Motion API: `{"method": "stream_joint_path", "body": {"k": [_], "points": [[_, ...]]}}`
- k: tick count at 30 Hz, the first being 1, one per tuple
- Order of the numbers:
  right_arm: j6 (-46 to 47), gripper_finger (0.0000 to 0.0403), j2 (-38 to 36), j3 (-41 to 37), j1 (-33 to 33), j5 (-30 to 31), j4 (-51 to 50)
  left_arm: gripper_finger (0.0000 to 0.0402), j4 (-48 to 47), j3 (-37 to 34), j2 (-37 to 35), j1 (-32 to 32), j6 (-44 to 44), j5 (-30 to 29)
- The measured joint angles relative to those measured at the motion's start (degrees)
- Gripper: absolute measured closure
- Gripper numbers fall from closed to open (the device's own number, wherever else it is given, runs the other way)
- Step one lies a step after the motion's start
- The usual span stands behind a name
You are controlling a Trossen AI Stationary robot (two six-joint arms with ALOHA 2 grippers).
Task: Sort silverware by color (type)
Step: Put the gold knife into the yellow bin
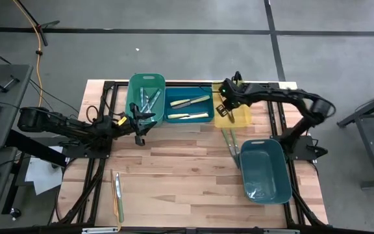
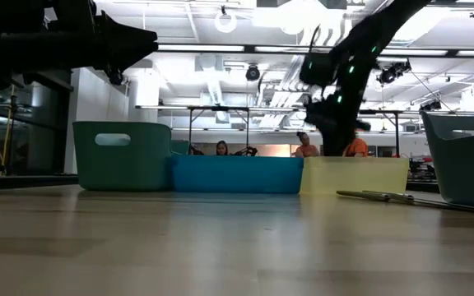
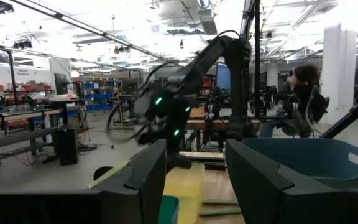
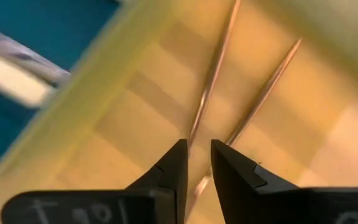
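Observation:
My right gripper (image 4: 197, 146) hangs over the yellow bin (image 1: 239, 119), fingers pointing down and slightly apart, nothing between them. Two thin copper-coloured utensils (image 4: 213, 68) (image 4: 263, 93) lie on the bin's floor below; one runs under the fingertips. My left gripper (image 3: 194, 149) waits open above the table beside the green bin (image 1: 147, 91). That bin holds several utensils (image 1: 148, 101). Pale-handled utensils (image 1: 190, 102) lie in the blue bin (image 1: 188, 109). More silverware (image 1: 231, 144) lies flat on the table at the near left (image 1: 117, 195) and near the yellow bin.
A large teal bin (image 1: 263, 170) stands on the table's right, close to the loose utensils. The three small bins sit side by side along the far edge. Bare wood lies in the table's middle. People sit in the room beyond the far edge.

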Motion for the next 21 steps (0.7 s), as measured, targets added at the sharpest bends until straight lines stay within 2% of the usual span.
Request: {"method": "stream_joint_path", "body": {"k": [5,8,11,14,16,18,21], "points": [[-1.27,0.0336,-12.10,-5.86,6.12,5.20,6.55,0.0243,-0.02,0.00,0.00,0.00,1.35,-1.70],[-0.18,0.0336,-20.19,-13.82,11.26,5.65,20.31,0.0243,-0.09,0.00,0.00,0.00,1.35,-2.15],[1.34,0.0336,-25.75,-24.60,16.80,4.69,42.47,0.0243,-0.53,0.00,0.00,-0.02,0.53,-2.13],[-0.31,0.0336,-26.73,-33.59,20.84,0.86,67.21,0.0243,-1.22,0.00,0.00,0.00,-0.14,-2.13],[-2.89,0.0336,-26.06,-36.98,22.32,-2.43,80.02,0.0243,-1.51,0.00,0.00,0.00,-0.12,-1.49],[-5.22,0.0336,-25.58,-38.13,23.14,-4.77,86.73,0.0243,-1.58,0.00,0.00,0.00,-0.09,-0.39],[-8.46,0.0336,-25.48,-36.92,23.79,-6.65,88.37,0.0243,-1.80,0.00,0.00,0.00,-0.10,2.29]]}}
